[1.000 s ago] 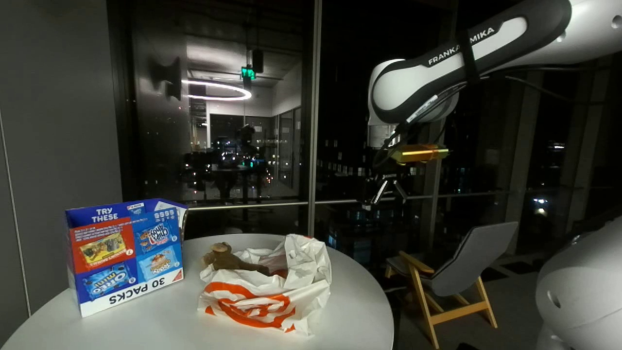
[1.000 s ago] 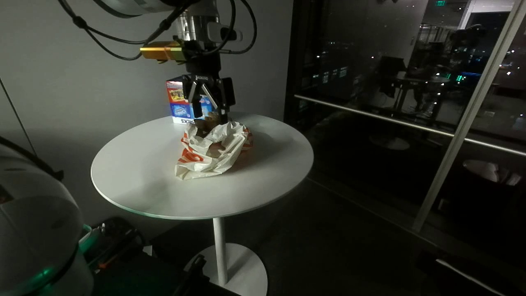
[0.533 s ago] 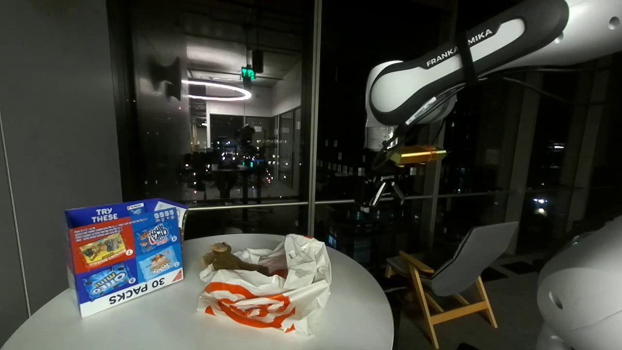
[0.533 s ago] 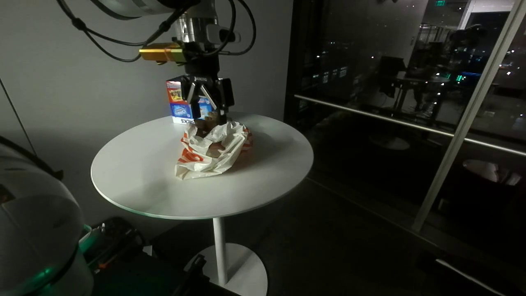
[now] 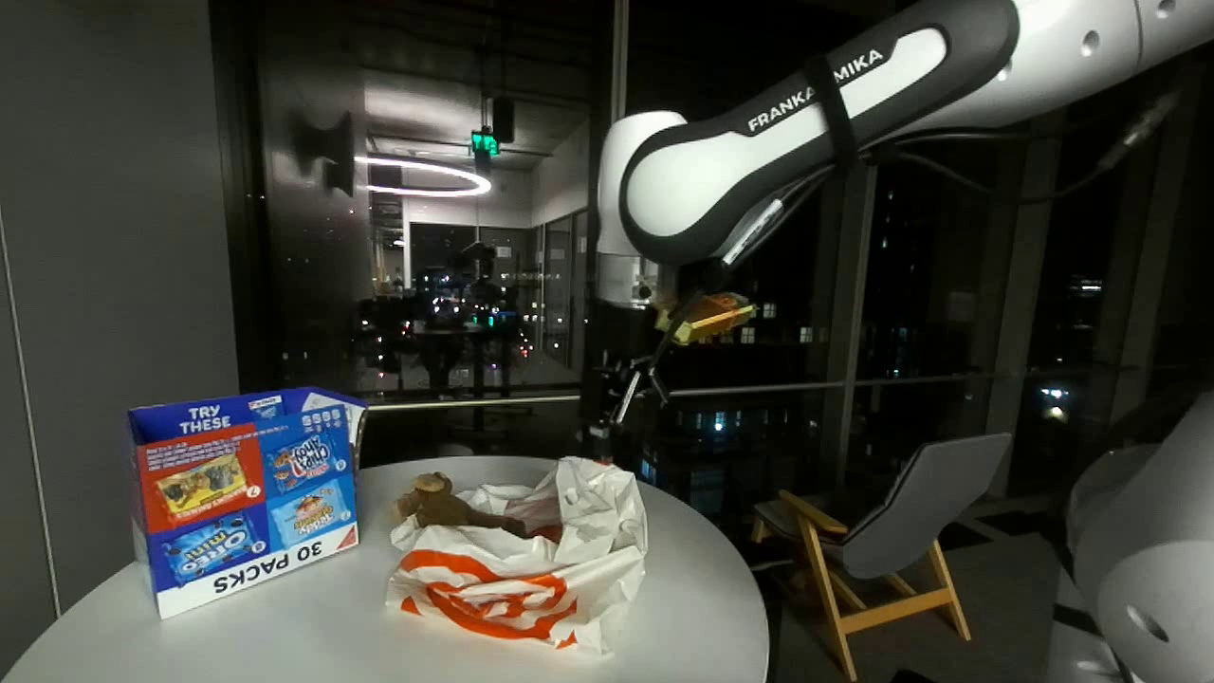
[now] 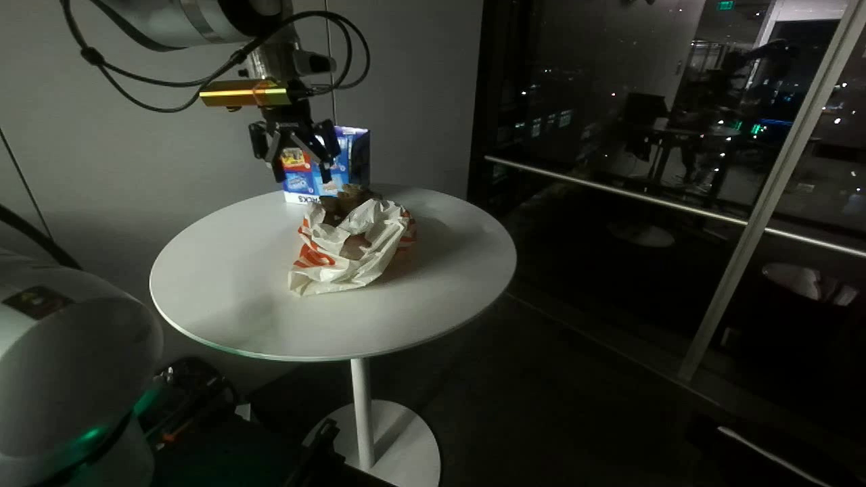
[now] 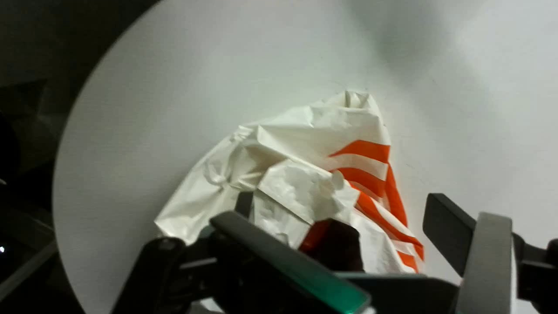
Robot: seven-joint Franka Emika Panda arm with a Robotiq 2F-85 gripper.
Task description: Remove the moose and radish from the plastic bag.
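Arm (image 5: 721, 166) reaches in over the table (image 6: 223, 291); lettering reads FRANKA, then MIKA, strap (image 5: 832, 109) covering the letter between. Table is round, white, no writing seen. Box (image 5: 248, 503) stands on it: flap (image 5: 220, 412) says TRY THESE right way up, front is upside down with 30 PACKS, OREO mini, CHIPS AHOY; other text too small to trust. Bag (image 5: 520, 566) sits near the box, not touching, crumpled, mouth open; orange rings (image 5: 441, 562) look like a Target logo, no words legible. Task looks barely started: neither toy is out as far as shown, so both removals are left. Gripper (image 6: 302, 174) hangs above the bag, jaws spread, pinching nothing, apart from the bag as far as can be told; probably lining up for the moose (image 5: 455, 510). That is the brown plush thing (name taken from the task), lying in the bag mouth, partly sticking out on the side toward the box in both exterior views. Radish can't be identified: a pinkish patch (image 6: 355, 246) inside the bag might be it; wrist view also has a dark red shape (image 7: 335, 246), too dim to call.
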